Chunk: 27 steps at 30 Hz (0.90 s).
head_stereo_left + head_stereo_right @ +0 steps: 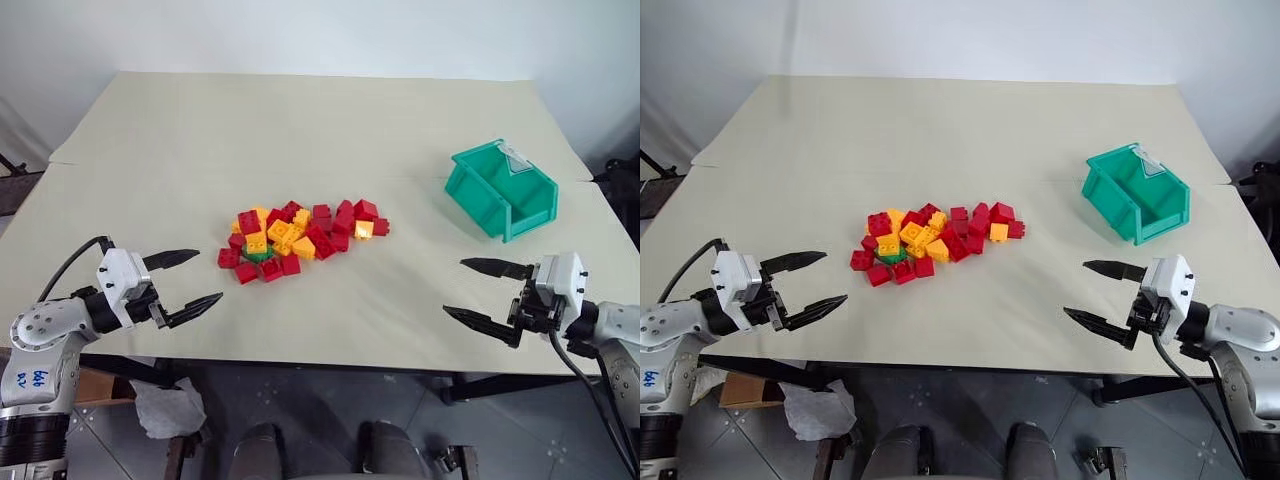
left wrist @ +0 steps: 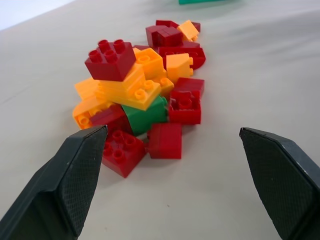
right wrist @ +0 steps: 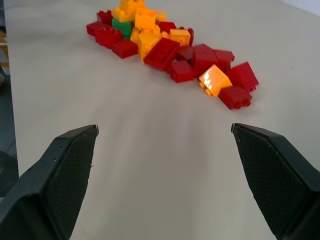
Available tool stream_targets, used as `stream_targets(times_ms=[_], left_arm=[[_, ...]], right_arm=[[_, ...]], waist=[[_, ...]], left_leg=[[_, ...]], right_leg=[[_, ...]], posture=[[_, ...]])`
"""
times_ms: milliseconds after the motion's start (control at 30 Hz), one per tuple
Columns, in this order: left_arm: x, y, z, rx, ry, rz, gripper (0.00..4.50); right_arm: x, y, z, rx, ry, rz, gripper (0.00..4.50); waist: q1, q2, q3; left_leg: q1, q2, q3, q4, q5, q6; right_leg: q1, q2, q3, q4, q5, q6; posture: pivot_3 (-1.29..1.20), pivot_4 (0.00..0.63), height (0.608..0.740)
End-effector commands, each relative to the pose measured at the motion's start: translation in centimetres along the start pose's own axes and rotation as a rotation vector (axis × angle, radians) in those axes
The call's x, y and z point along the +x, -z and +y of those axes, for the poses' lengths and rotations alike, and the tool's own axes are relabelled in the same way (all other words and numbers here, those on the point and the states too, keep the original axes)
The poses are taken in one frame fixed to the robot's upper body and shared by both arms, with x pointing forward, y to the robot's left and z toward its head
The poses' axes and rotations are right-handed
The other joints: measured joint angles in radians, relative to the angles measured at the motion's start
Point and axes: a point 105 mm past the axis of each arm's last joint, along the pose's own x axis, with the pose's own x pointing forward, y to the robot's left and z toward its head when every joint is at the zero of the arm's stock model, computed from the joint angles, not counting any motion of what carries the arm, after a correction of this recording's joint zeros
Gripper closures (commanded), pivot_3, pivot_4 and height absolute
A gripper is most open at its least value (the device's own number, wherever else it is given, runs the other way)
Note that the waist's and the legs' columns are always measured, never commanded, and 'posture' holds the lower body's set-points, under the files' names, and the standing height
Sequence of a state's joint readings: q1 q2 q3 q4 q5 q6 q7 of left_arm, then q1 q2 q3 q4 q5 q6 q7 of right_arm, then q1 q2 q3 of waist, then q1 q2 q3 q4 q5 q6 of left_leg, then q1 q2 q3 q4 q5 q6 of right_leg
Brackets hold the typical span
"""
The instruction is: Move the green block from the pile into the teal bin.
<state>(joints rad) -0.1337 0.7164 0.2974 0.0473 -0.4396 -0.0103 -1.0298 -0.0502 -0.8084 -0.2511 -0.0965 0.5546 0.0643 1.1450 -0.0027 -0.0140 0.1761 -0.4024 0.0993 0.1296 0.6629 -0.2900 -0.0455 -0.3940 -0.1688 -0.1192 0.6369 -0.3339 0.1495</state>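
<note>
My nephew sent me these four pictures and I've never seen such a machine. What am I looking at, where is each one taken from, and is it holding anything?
It is a two-armed robot at a table. The two wide pictures come from cameras in its head, looking down over its arms. The two close-ups come from cameras on its wrists, looking out between the black fingers. Each arm ends in a grasping tool: the left tool and the right tool are both open and hold nothing. On the table lies a pile of red and yellow toy bricks, with one green block tucked partly under yellow bricks at the pile's left end. A teal bin sits apart, on the right.
</note>
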Motion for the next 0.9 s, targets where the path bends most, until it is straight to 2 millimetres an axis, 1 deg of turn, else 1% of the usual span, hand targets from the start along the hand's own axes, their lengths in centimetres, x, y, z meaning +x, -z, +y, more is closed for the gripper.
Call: stream_targets(times_ms=[33, 100, 167, 233, 300, 400, 467, 533, 600, 667, 767, 833, 900], left_arm=[[0.2, -1.2, 0.3, 0.024, -0.033, -0.046, 0.0], [0.2, -0.8, 0.1, -0.027, -0.035, -0.037, 0.0], [-0.4, -0.6, 0.1, -0.109, -0.071, -0.07, 0.0], [-1.7, 0.0, 0.7, -0.149, -0.162, -0.089, 0.0], [-3.0, 0.8, 1.3, -0.177, -0.253, -0.087, 0.0], [-6.0, 2.9, 2.0, -0.229, -0.432, -0.053, 0.0], [-7.7, 4.1, 1.8, -0.255, -0.512, -0.027, 0.0], [-8.5, 4.8, 0.7, -0.285, -0.532, -0.011, 0.0], [-8.5, 4.7, -0.4, -0.302, -0.512, -0.002, 0.0], [-7.8, 4.1, -1.2, -0.316, -0.469, -0.02, 0.0], [-5.7, 2.7, -2.5, -0.291, -0.312, -0.031, 0.61], [-3.2, 1.3, -3.3, -0.266, -0.173, -0.053, 1.18], [-1.9, 0.7, -3.7, -0.248, -0.1, -0.055, 1.83]], right_arm=[[0.4, -0.6, 0.0, -0.035, 0.01, -0.034, 0.03], [1.0, -0.7, 0.2, -0.03, 0.008, -0.055, 0.03], [2.2, -1.5, 0.5, -0.015, 0.003, -0.114, 0.03], [3.8, -2.8, 0.8, -0.006, -0.003, -0.192, 0.03], [5.0, -3.9, 1.1, -0.009, -0.02, -0.239, 0.03], [6.7, -5.3, 1.9, -0.018, -0.057, -0.297, 0.03], [7.2, -5.8, 2.2, -0.026, -0.072, -0.308, 0.03], [7.5, -6.0, 2.4, -0.034, -0.083, -0.311, 0.03], [7.6, -6.0, 2.4, -0.035, -0.085, -0.311, 0.03], [7.6, -5.7, 2.4, -0.031, -0.087, -0.305, 0.03], [7.2, -4.9, 2.5, -0.021, -0.092, -0.278, 0.0], [6.9, -4.4, 2.4, -0.022, -0.085, -0.26, 0.0], [6.6, -4.2, 2.3, -0.024, -0.076, -0.253, 0.0]], waist=[[-0.001, 0.0, 0.0], [0.0, 0.0, 0.0], [-0.002, 0.0, 0.0], [-0.01, 0.0, 0.0], [-0.014, 0.0, 0.0], [-0.018, 0.0, 0.0], [-0.02, 0.0, 0.0], [-0.022, -0.001, 0.0], [-0.021, -0.001, 0.0], [-0.015, -0.002, 0.0], [-0.005, -0.002, 0.0], [0.002, -0.002, 0.0], [0.003, -0.002, 0.0]], left_leg=[[0.0, 0.0, 0.0, 0.0, 0.0, 0.0], [0.0, 0.0, 0.0, 0.0, 0.0, 0.0], [0.0, 0.0, 0.0, 0.0, 0.0, 0.0], [0.0, 0.0, 0.0, 0.0, 0.0, 0.0], [0.0, 0.001, 0.0, 0.001, 0.0, 0.0], [0.0, 0.001, 0.0, 0.001, 0.0, 0.0], [0.0, 0.001, 0.0, 0.0, 0.0, 0.0], [0.0, 0.001, 0.0, 0.0, 0.0, 0.0], [0.0, 0.001, 0.0, 0.0, -0.001, 0.0], [0.0, 0.001, -0.001, 0.0, -0.001, 0.0], [0.0, 0.001, -0.001, 0.001, -0.001, 0.0], [0.0, 0.001, -0.001, 0.001, -0.001, 0.0], [0.0, 0.001, 0.0, 0.001, -0.001, 0.0]], right_leg=[[0.0, 0.0, 0.0, 0.0, 0.0, 0.0], [0.0, 0.0, 0.0, 0.0, 0.0, 0.0], [0.0, 0.0, 0.0, 0.0, 0.0, 0.0], [0.0, 0.0, 0.001, 0.001, 0.0, 0.0], [-0.001, 0.0, 0.0, 0.002, 0.0, 0.0], [-0.001, 0.0, 0.0, 0.003, 0.0, 0.0], [-0.001, 0.0, 0.0, 0.002, 0.0, 0.0], [-0.001, 0.0, 0.0, 0.002, 0.0, 0.0], [0.0, 0.0, 0.0, 0.001, 0.0, 0.0], [0.0, 0.0, 0.0, 0.001, 0.0, 0.0], [0.0, 0.0, 0.0, 0.001, 0.0, 0.0], [0.0, 0.0, 0.0, 0.001, 0.0, 0.0], [0.0, 0.0, 0.0, 0.001, 0.0, 0.0]], posture=[[0.0, 0.15, 0.74], [0.0, 0.15, 0.74], [0.0, 0.15, 0.74], [0.0, 0.15, 0.74], [0.0, 0.15, 0.74], [0.0, 0.15, 0.74], [0.0, 0.15, 0.74], [0.0, 0.15, 0.74], [0.0, 0.15, 0.74], [0.0, 0.15, 0.74], [0.0, 0.15, 0.74], [0.0, 0.15, 0.74], [0.0, 0.15, 0.74]])
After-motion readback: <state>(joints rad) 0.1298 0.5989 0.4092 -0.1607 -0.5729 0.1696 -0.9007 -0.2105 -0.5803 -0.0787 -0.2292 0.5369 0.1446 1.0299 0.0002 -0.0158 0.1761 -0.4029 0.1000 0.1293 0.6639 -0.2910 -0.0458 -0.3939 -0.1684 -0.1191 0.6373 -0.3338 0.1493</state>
